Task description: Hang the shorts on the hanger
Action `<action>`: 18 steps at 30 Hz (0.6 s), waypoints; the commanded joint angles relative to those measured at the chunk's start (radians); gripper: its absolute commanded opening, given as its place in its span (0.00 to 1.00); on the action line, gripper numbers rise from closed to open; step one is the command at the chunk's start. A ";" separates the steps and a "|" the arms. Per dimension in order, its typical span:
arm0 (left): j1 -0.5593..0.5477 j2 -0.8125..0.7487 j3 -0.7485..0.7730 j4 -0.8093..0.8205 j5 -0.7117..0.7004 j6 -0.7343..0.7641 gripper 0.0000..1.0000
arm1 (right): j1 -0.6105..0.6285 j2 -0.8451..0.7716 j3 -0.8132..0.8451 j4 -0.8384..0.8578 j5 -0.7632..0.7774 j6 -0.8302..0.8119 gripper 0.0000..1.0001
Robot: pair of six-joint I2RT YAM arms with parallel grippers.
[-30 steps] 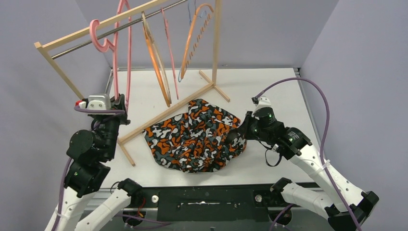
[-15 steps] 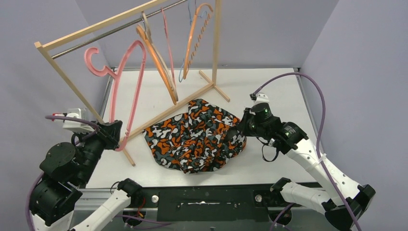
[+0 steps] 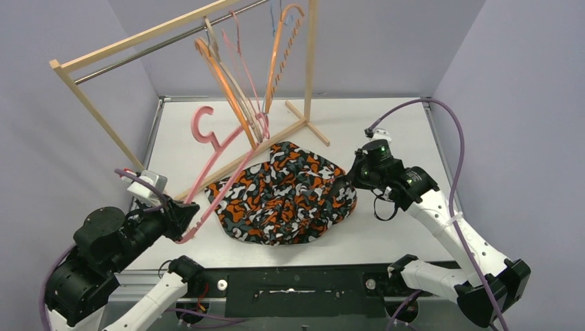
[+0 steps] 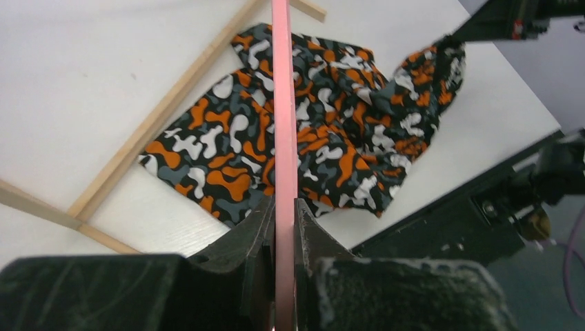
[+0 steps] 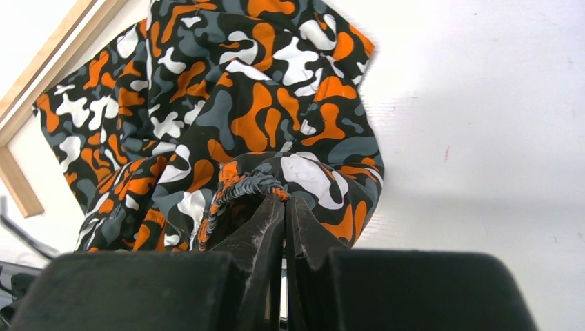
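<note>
1. Holding entry: the hanger (image 4: 283, 103), thick pink plastic, is clamped on its bar by the left gripper (image 4: 284, 207), jaws tight against both sides. Its hook is free of the wooden rack (image 3: 103, 52).
2. The shorts (image 3: 283, 196) lie heaped on the table (image 3: 386, 131) beside the rack's foot. The right gripper (image 5: 284, 200) has its jaws nearly together, pinching a bunched edge.
3. Done, apparently: hanger in hand, shorts gripped.
4. Outstanding: garment not yet draped over the hanger.

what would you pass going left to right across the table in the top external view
left hand → pink hanger → shorts → right hand
</note>
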 commanded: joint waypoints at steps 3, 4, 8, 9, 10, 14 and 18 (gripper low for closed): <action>0.002 0.078 0.029 -0.047 0.323 0.012 0.00 | -0.079 -0.004 0.046 0.019 -0.010 -0.029 0.00; 0.003 0.083 0.020 -0.054 0.362 0.012 0.00 | -0.085 -0.003 0.046 0.019 -0.013 -0.031 0.00; 0.002 0.081 -0.018 -0.056 0.451 0.027 0.00 | -0.099 -0.002 0.047 0.025 -0.017 -0.036 0.00; 0.002 0.073 -0.029 -0.044 0.470 0.034 0.00 | -0.099 -0.001 0.046 0.026 -0.017 -0.036 0.00; 0.002 0.066 -0.041 -0.032 0.494 0.039 0.00 | -0.102 -0.001 0.044 0.027 -0.016 -0.036 0.00; 0.003 0.041 -0.108 0.015 0.636 0.066 0.00 | -0.108 -0.004 0.036 0.028 -0.016 -0.035 0.00; 0.003 0.004 -0.162 0.109 0.732 0.084 0.00 | -0.112 -0.005 0.032 0.030 -0.012 -0.034 0.00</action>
